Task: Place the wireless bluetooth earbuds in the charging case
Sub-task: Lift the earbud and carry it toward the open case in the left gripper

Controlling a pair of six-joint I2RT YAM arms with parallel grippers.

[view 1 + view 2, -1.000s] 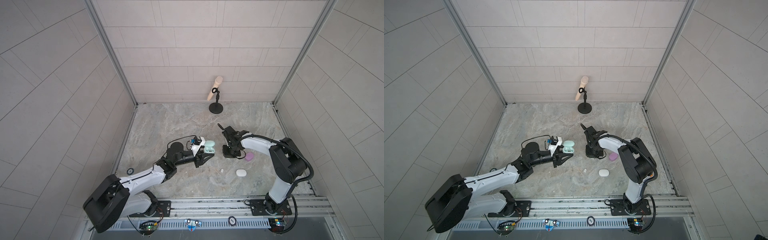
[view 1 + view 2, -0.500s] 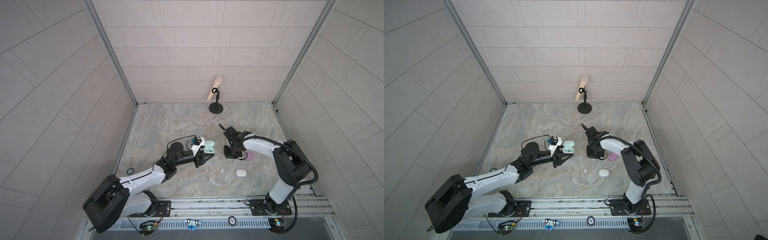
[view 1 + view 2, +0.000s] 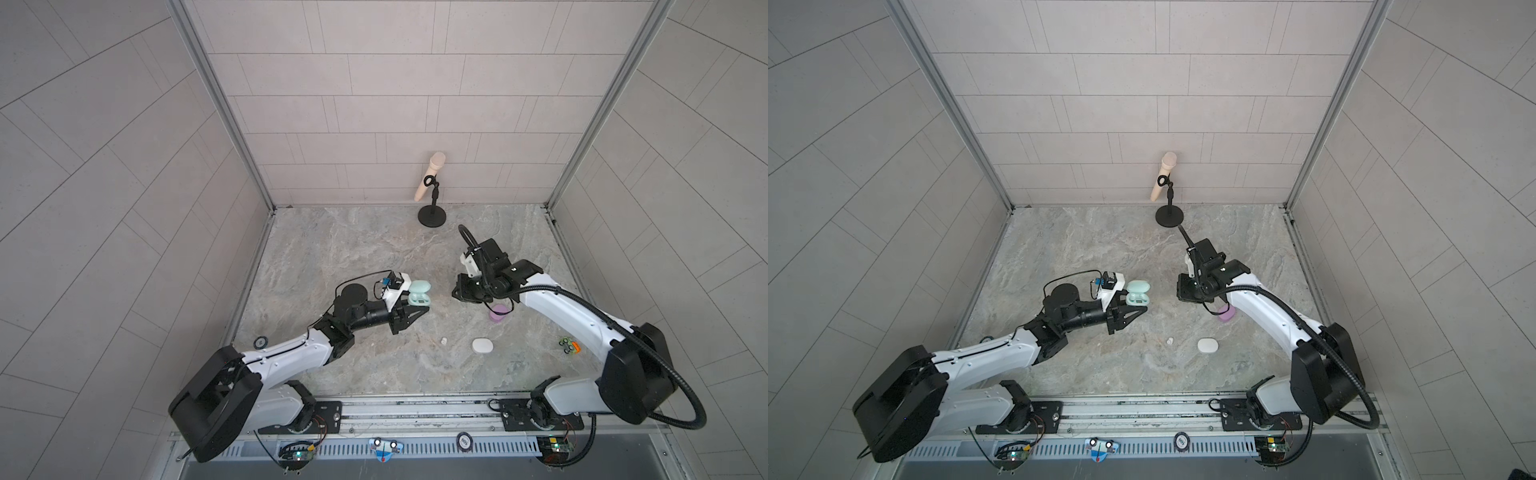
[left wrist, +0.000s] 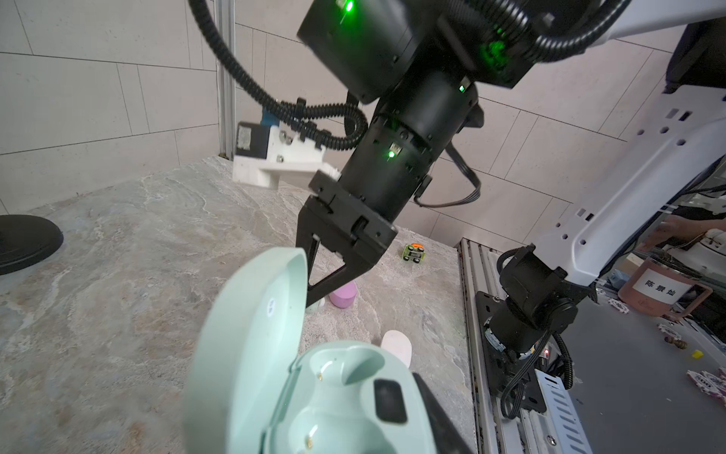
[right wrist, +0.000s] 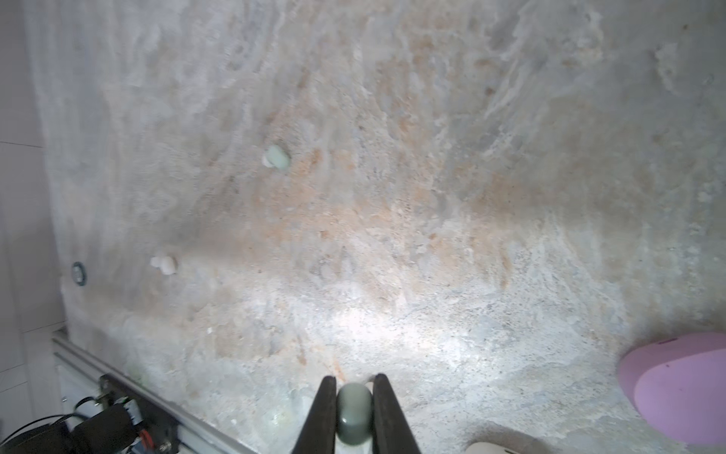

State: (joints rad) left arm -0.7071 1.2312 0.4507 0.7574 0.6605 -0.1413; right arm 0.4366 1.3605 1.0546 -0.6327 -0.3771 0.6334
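Mint case point(image 4: 338, 397), lid open, is pinched in L pincer point(image 3: 415, 305); R pincer point(image 5: 354, 387), right of that case, pinches mint earbud point(image 5: 354, 412).

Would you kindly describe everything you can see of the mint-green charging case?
The mint-green charging case is a smooth, rounded plastic shell gripped in the left tool, left of the table's centre. Its hinged lid stands open, tilted back. Both earbud sockets look empty, showing small gold contact pins, with a dark rectangular panel beside them. A black finger presses its side; nothing else visibly touches it.
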